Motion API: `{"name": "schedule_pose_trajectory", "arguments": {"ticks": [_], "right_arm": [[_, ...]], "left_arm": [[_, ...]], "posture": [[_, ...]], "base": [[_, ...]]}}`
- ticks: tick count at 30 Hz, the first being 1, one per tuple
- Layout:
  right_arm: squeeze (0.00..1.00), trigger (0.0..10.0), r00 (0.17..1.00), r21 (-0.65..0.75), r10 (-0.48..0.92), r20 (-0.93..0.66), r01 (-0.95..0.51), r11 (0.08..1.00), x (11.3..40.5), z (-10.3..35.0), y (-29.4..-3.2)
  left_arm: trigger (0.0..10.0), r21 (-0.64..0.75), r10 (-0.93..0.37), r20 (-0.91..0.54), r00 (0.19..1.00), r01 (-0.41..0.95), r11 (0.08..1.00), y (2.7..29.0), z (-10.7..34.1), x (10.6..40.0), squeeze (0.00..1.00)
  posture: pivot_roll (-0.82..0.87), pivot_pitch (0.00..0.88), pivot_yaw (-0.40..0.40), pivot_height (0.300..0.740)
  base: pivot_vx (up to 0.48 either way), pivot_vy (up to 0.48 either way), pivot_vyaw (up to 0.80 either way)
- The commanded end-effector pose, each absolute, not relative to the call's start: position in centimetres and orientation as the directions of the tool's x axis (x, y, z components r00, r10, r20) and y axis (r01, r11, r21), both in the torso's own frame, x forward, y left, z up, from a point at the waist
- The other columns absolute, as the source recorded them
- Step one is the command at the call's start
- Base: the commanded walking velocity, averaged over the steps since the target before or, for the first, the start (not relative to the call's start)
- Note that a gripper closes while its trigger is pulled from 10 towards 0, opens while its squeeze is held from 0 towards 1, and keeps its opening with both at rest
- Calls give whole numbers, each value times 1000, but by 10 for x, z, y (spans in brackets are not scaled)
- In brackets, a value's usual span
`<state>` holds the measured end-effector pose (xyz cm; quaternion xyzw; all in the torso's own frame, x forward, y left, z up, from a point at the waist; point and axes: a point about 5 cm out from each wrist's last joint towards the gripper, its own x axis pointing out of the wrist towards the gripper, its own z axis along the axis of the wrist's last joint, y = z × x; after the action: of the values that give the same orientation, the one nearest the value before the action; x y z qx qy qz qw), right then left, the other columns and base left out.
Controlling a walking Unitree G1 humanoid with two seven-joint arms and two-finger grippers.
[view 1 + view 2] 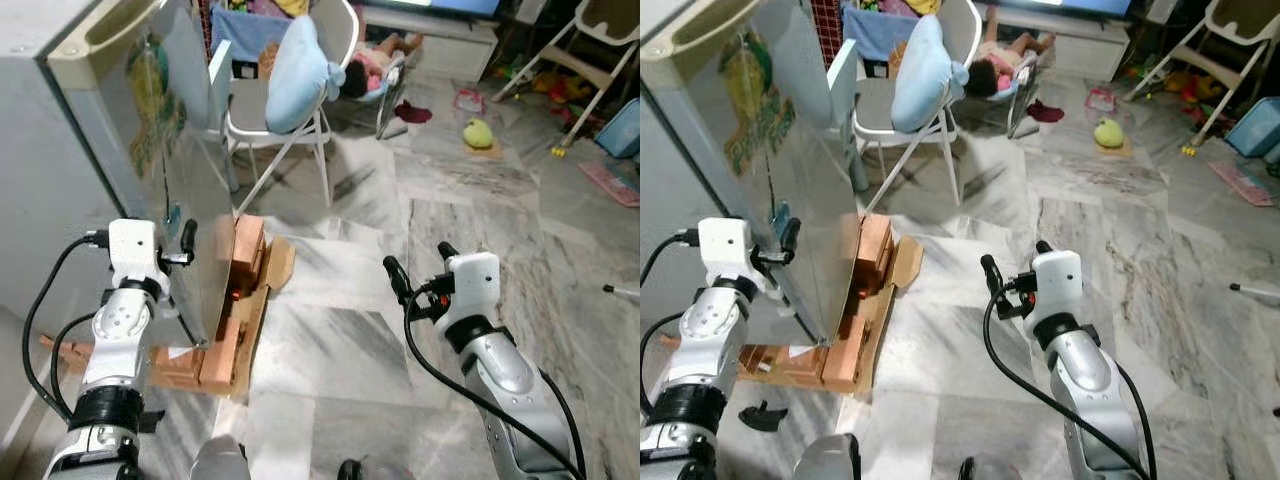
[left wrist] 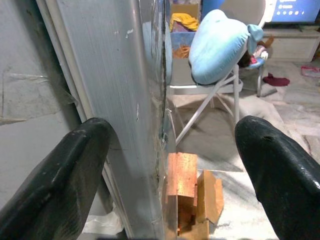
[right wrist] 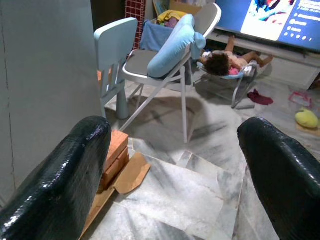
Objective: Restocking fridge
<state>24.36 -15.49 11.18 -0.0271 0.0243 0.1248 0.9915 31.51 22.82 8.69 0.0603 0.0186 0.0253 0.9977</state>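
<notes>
Your left gripper (image 1: pixel 178 243), fingers spread, straddles the edge of the fridge door (image 1: pixel 190 190), placed to swing it open; your right gripper (image 1: pixel 420 268), fingers apart, hovers empty over the marble floor (image 1: pixel 480 220).

Grey fridge (image 1: pixel 60 150), door shut, upright.
</notes>
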Motion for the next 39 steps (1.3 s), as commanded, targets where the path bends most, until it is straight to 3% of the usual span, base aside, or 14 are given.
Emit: {"name": "schedule_pose_trajectory", "arguments": {"ticks": [1,11,17,23,31,36,39], "right_arm": [[0,10000,974,-67,222,-53,-226,972,244,112,-161],[0,10000,973,-68,225,-51,-228,971,248,111,-157],[0,10000,974,-70,222,-49,-225,972,247,111,-157],[0,10000,976,-78,213,-53,-217,973,247,110,-162],[0,10000,976,-61,215,-19,-216,975,246,115,-160],[0,10000,992,24,129,-3,-129,991,245,118,-164],[0,10000,992,20,130,0,-130,991,245,119,-163]], "left_arm": [[10000,139,83,-4,997,-82,987,234,98,321,0],[10000,155,185,23,983,-186,970,250,101,324,0],[10000,110,64,26,998,-67,992,233,107,333,0],[10000,152,-203,75,976,190,970,184,120,340,0],[10000,209,-407,132,904,376,903,141,141,345,0],[10000,233,-759,159,631,723,650,47,161,315,0],[10000,241,-776,149,613,738,630,42,158,312,0]], "posture": [[-41,42,-82,740],[-28,48,-89,740],[-36,53,-89,740],[-41,55,-89,740],[-33,52,-98,740],[-31,45,-96,740],[-36,42,-91,740]], "base": [[0,0,0],[0,0,0],[0,0,0],[0,0,0],[0,0,0],[0,0,0],[0,0,0]]}}
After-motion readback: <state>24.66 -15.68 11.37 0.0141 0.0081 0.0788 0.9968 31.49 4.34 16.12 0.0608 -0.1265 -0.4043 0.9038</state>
